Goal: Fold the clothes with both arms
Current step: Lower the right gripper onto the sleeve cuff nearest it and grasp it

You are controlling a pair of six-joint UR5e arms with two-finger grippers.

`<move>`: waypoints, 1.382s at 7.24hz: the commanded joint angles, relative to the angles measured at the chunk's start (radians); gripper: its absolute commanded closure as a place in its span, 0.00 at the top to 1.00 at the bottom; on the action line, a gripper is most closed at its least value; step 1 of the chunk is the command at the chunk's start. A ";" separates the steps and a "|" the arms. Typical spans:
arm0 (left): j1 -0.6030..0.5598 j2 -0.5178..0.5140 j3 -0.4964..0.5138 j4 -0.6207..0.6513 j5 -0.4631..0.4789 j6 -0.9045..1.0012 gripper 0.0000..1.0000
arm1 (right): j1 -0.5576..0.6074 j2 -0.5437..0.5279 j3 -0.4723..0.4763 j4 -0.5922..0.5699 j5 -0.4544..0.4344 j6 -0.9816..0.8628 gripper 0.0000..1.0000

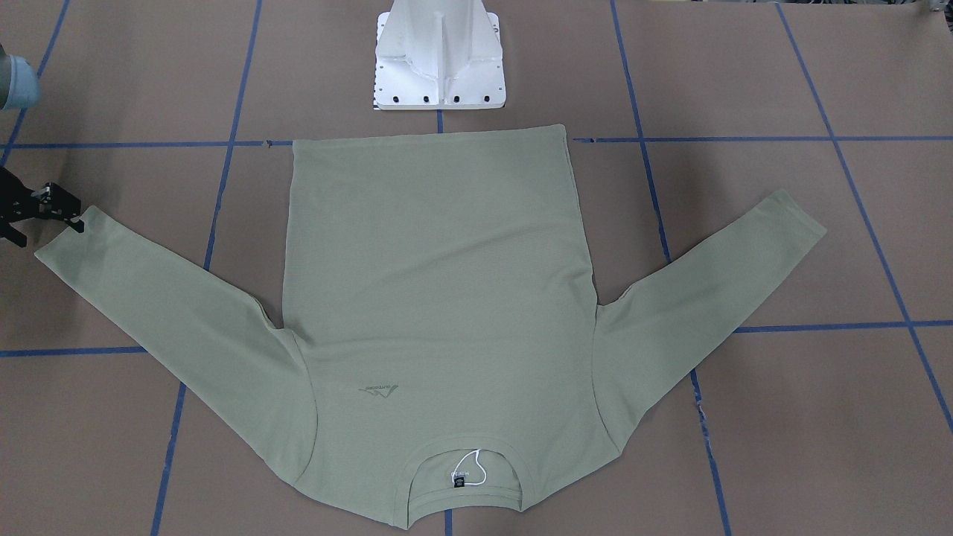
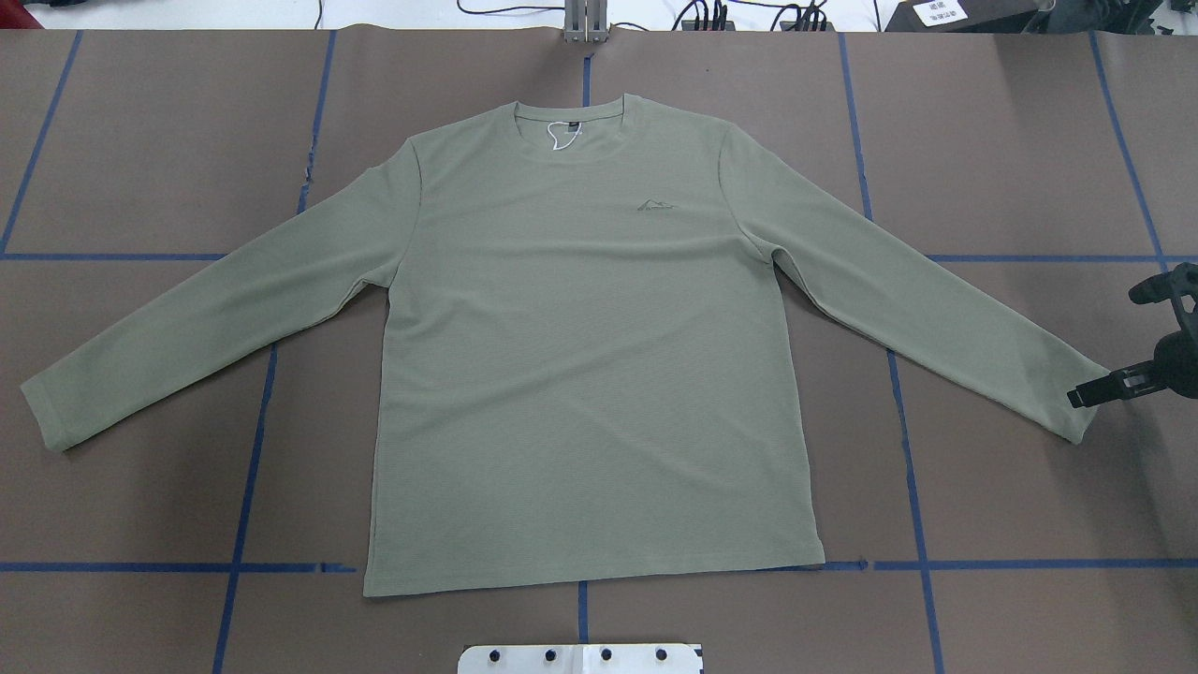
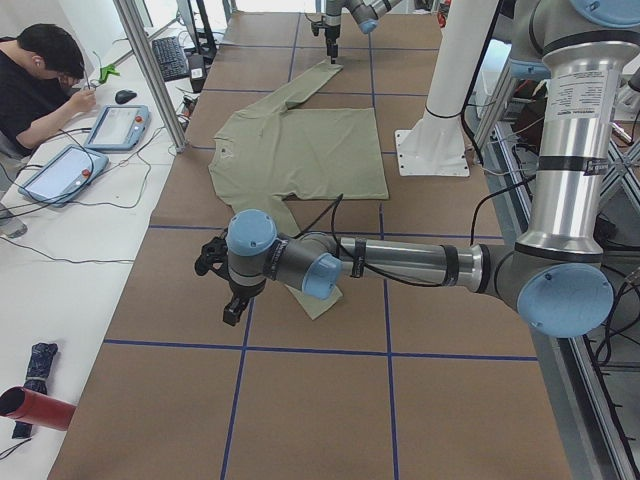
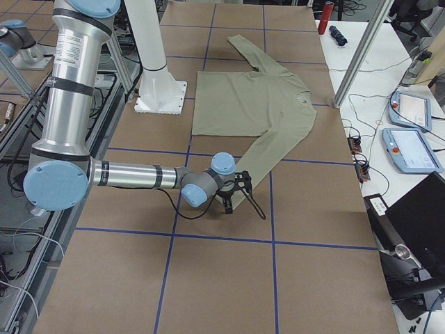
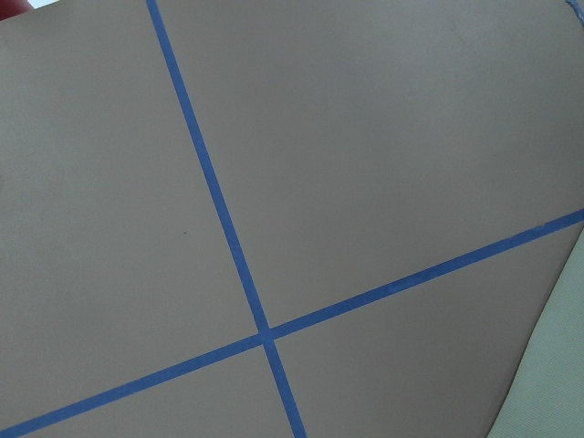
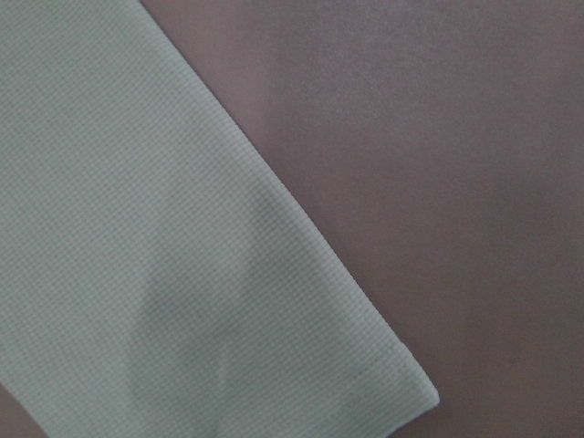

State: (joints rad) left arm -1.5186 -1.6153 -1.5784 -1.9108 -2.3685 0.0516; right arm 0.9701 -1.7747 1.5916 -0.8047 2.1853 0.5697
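The sage-green long-sleeved shirt lies flat, logo side up, 2 sleeves spread diagonally outward.

Right claw low, jaws apart; left claw raised, unclear.

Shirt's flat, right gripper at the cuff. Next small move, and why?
Probably slide the right gripper a little further over the cuff and close on it. Its jaws look open, with one finger only at the cuff's edge, and the shirt lies flat, nothing folded yet. The left gripper hangs off the cloth near the other cuff.
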 commanded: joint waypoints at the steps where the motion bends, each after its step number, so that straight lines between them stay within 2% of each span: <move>1: 0.000 0.000 -0.003 0.001 0.000 0.001 1.00 | -0.008 0.000 -0.012 0.001 -0.002 -0.001 1.00; 3: 0.000 0.000 -0.002 -0.001 -0.002 0.001 1.00 | -0.011 0.001 -0.009 0.001 -0.001 0.003 1.00; 4: 0.000 0.000 -0.002 -0.001 0.000 0.001 1.00 | -0.013 0.003 -0.008 0.001 -0.001 0.001 0.92; 5: 0.000 0.000 -0.002 -0.001 0.000 0.001 1.00 | -0.013 0.003 -0.008 0.001 -0.001 0.001 0.76; 6: 0.000 -0.006 -0.002 0.001 0.000 -0.002 1.00 | -0.013 0.003 -0.007 0.001 -0.001 0.001 0.56; 7: 0.000 -0.009 -0.002 0.001 0.000 -0.002 1.00 | -0.013 0.004 -0.005 0.001 0.001 0.001 0.49; 8: 0.000 -0.009 -0.002 0.001 0.000 -0.002 1.00 | -0.013 0.003 -0.002 0.001 0.004 0.003 0.31; 9: 0.000 -0.009 -0.002 0.001 0.000 -0.002 1.00 | -0.013 0.003 -0.001 0.001 0.007 0.003 0.08; 10: 0.000 -0.009 -0.002 0.001 0.000 -0.002 1.00 | -0.013 0.003 0.002 0.001 0.008 0.001 0.00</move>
State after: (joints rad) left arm -1.5186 -1.6241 -1.5800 -1.9098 -2.3685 0.0491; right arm 0.9572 -1.7715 1.5906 -0.8037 2.1909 0.5717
